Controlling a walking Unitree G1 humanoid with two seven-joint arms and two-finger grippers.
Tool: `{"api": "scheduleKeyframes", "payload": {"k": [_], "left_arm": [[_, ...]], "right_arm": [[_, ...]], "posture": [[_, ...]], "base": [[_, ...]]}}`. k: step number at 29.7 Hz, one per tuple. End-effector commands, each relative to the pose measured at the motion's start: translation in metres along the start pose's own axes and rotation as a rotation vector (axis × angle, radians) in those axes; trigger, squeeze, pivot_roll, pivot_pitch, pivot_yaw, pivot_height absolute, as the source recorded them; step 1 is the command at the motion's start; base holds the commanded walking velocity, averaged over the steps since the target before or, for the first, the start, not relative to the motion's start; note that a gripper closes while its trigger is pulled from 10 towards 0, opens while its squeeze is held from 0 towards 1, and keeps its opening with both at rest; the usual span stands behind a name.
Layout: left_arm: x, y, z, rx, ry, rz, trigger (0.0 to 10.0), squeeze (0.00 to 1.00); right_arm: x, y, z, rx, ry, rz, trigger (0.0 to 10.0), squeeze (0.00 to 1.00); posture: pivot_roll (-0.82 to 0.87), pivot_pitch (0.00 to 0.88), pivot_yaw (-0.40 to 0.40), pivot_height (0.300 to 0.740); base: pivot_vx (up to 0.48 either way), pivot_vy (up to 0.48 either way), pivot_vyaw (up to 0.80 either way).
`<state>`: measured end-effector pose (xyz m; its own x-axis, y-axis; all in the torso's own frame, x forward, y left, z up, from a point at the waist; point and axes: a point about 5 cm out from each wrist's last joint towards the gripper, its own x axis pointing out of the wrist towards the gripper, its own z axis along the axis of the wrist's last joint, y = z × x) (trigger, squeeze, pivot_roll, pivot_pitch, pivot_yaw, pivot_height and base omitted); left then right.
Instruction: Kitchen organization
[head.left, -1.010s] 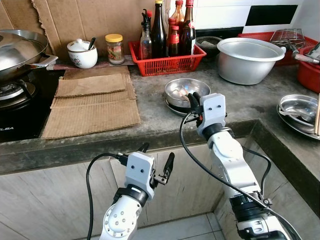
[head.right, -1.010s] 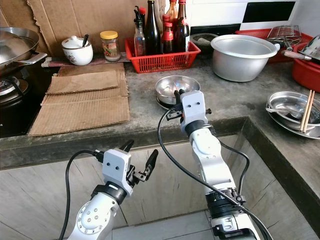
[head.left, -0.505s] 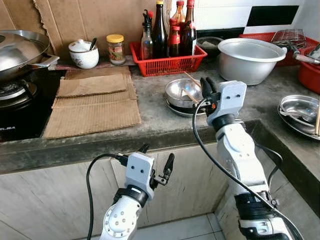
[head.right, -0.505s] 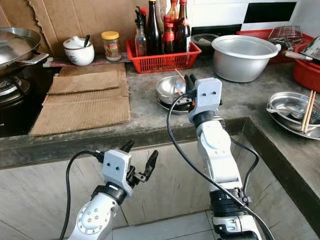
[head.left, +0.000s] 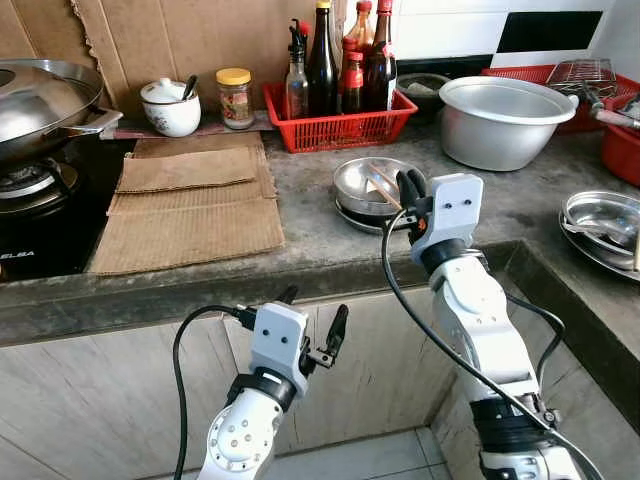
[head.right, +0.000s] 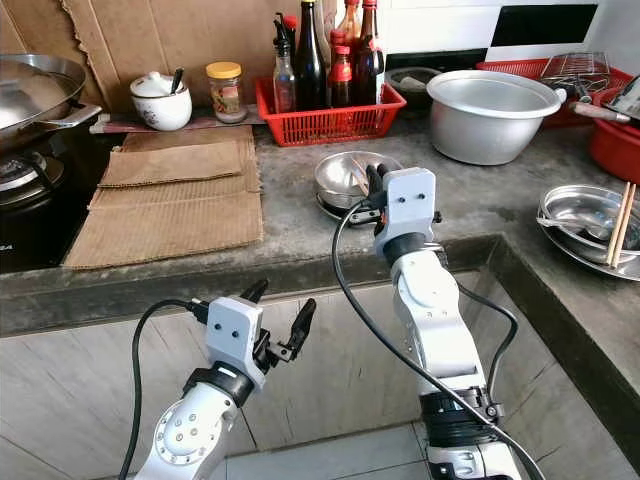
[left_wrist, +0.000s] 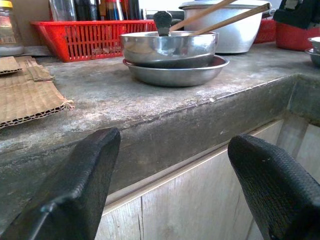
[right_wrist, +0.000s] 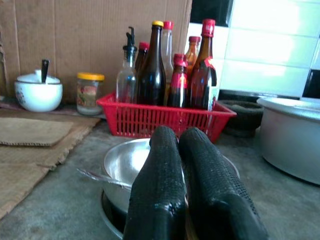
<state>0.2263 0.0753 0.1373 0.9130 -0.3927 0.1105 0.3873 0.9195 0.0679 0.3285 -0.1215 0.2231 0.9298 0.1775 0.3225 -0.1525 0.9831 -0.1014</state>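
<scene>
Concrete countertop (head.left: 300, 235) runs across the scene, wood-look cabinet fronts (head.left: 100, 400) below it. Wok (head.left: 40, 100) sits on the black stove (head.left: 30, 215) at far left. Flattened cardboard sheets (head.left: 185, 205) lie beside the stove, on the counter.

Large aluminium pot (head.left: 505, 120) at back right. Left of it, a red basket (head.left: 335, 125) holds dark sauce bottles (head.left: 322, 60). Further left along the wall: yellow-lidded jar (head.left: 235, 97), then a white lidded ceramic pot (head.left: 170, 107).

Near the front edge, centre: steel bowl (head.left: 372, 185) nested on a steel plate (left_wrist: 175, 76). Chopsticks (left_wrist: 227, 17) stick out of the bowl, slanting up. A spoon (right_wrist: 102, 177) also rests in it. More steel dishes (head.left: 600, 225) at the right end of the counter, two chopsticks across them.

Right gripper (head.left: 408, 190) is up at counter height, just at the bowl's near-right rim, fingers (right_wrist: 200, 185) pressed together side by side. The chopsticks run right past the fingertips; can't tell if anything is pinched between them.

Left gripper (head.left: 315, 325) hangs below the counter edge in front of the cabinets, fingers (left_wrist: 80, 190) spread wide, holding nothing.
</scene>
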Motion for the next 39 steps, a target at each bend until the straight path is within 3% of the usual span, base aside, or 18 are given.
{"api": "scheduleKeyframes", "payload": {"k": [1, 3, 4, 6, 7, 13, 14, 15, 16, 25, 26, 32, 39], "left_arm": [[0.001, -0.001, -0.001, 0.000, 0.008, 0.001, 10.0, 0.00], [0.001, -0.001, -0.002, -0.001, 0.008, 0.000, 10.0, 0.00], [0.001, -0.001, -0.002, -0.001, 0.008, -0.001, 10.0, 0.00], [0.001, -0.001, -0.002, -0.002, 0.009, 0.001, 10.0, 0.00], [0.001, -0.001, -0.002, -0.002, 0.008, 0.000, 10.0, 0.00], [0.001, -0.002, -0.001, -0.003, 0.009, 0.002, 10.0, 0.00], [0.001, -0.002, -0.001, -0.003, 0.009, 0.003, 10.0, 0.00], [0.001, -0.002, -0.001, -0.003, 0.009, 0.003, 10.0, 0.00], [0.001, -0.002, -0.001, -0.004, 0.008, 0.004, 10.0, 0.00], [0.001, -0.002, -0.002, -0.004, 0.011, 0.004, 10.0, 0.00], [0.001, -0.002, -0.002, -0.005, 0.011, 0.004, 10.0, 0.00], [0.001, -0.001, -0.001, -0.005, 0.011, 0.007, 10.0, 0.00], [0.000, -0.002, -0.002, -0.006, 0.011, 0.003, 10.0, 0.00]], "right_arm": [[0.000, 0.000, 0.001, -0.026, 0.012, 0.000, 0.0, 0.00], [0.001, 0.001, 0.001, -0.035, 0.016, 0.003, 0.0, 0.00], [0.002, 0.001, 0.001, -0.037, 0.016, 0.004, 4.9, 0.00], [0.003, 0.001, 0.002, -0.038, 0.019, 0.003, 4.9, 0.00], [0.004, 0.001, 0.003, -0.040, 0.019, 0.004, 10.0, 0.00], [0.007, 0.002, 0.003, -0.048, 0.025, 0.015, 10.0, 0.00], [0.007, 0.003, 0.003, -0.049, 0.026, 0.016, 10.0, 0.23], [0.007, 0.003, 0.003, -0.049, 0.026, 0.016, 10.0, 0.23], [0.007, 0.003, 0.003, -0.046, 0.023, 0.020, 10.0, 1.00], [0.006, 0.003, 0.005, -0.040, 0.015, 0.024, 10.0, 1.00], [0.006, 0.003, 0.006, -0.033, 0.008, 0.021, 10.0, 0.00], [0.003, 0.004, 0.006, 0.021, 0.017, 0.017, 10.0, 0.00], [-0.008, 0.007, -0.010, 0.057, 0.072, 0.016, 10.0, 0.00]], "posture": [[0.06, 0.034, -0.044, 0.740], [0.06, 0.035, -0.044, 0.740], [0.06, 0.035, -0.044, 0.740], [0.06, 0.035, -0.045, 0.740], [0.06, 0.036, -0.044, 0.740], [0.06, 0.038, -0.049, 0.740], [0.06, 0.036, -0.049, 0.740], [0.06, 0.036, -0.049, 0.740], [0.06, 0.038, -0.050, 0.740], [0.06, 0.038, -0.049, 0.740], [0.06, 0.039, -0.048, 0.740], [0.06, 0.039, -0.051, 0.740], [0.06, 0.036, -0.048, 0.740]], "base": [[0.000, 0.000, 0.00], [0.000, 0.000, 0.00], [0.000, 0.000, 0.00], [0.000, 0.000, 0.00], [0.000, 0.000, 0.00], [0.000, 0.000, 0.00], [0.000, 0.000, 0.00], [0.000, 0.000, 0.00], [0.000, 0.000, 0.00], [0.000, 0.000, 0.00], [0.000, 0.000, 0.00], [0.000, 0.000, 0.00], [0.000, 0.000, 0.00]]}}
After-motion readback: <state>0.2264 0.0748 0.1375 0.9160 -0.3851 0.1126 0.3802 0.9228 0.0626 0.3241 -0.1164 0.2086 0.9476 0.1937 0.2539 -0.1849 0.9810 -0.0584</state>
